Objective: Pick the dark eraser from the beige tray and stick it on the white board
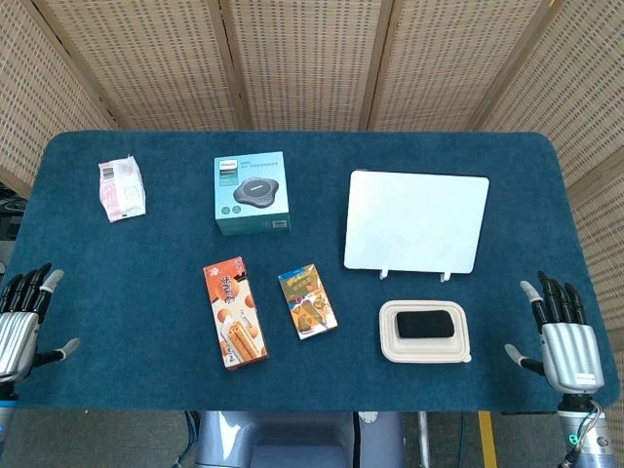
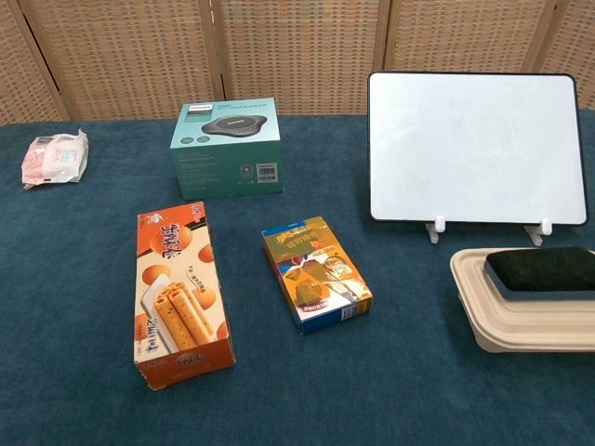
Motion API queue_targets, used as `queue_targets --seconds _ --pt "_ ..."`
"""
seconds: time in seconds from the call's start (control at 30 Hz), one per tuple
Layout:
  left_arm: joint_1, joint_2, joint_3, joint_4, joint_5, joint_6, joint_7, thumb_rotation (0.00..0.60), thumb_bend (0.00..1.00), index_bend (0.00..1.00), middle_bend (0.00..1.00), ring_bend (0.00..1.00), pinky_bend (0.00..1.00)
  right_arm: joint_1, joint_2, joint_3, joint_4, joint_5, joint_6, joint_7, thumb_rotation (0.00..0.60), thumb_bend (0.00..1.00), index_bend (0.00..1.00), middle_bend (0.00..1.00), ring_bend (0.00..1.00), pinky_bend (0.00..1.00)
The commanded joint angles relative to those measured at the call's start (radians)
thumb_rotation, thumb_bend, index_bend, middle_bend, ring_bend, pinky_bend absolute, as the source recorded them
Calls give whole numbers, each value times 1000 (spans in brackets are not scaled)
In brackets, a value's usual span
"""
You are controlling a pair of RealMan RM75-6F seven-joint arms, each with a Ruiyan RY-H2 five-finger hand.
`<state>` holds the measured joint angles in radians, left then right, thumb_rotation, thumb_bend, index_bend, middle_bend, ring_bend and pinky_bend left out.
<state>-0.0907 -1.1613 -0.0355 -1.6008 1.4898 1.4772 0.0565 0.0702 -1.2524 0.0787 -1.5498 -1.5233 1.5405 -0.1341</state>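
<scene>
The dark eraser [image 1: 426, 324] [image 2: 544, 269] lies flat in the beige tray [image 1: 390, 343] [image 2: 507, 325] at the front right of the table. Just behind the tray, the white board [image 1: 416, 221] [image 2: 476, 147] stands propped on its small feet. My right hand [image 1: 562, 339] hovers at the table's right front edge, to the right of the tray, fingers spread and holding nothing. My left hand [image 1: 19, 327] is at the left front edge, fingers apart and empty. Neither hand shows in the chest view.
An orange snack box [image 1: 234, 312] and a smaller orange-blue box [image 1: 307, 300] lie left of the tray. A teal speaker box [image 1: 252, 192] stands behind them. A pink packet [image 1: 122, 187] lies at the far left. A woven screen stands behind the table.
</scene>
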Motion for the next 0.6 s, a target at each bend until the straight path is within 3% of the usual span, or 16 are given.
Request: queue_targets --seconds 0.03,0.6 --pt "1 3 1 -1 4 3 -6 600 136 0 0 0 0 -1 2 -3 -6 1 -3 -5 600 0 109 0 0 0" --pt "-5 2 1 4 5 -8 -15 600 136 0 0 0 0 15 18 -11 -46 -2 -41 -43 600 0 178 0 0 0"
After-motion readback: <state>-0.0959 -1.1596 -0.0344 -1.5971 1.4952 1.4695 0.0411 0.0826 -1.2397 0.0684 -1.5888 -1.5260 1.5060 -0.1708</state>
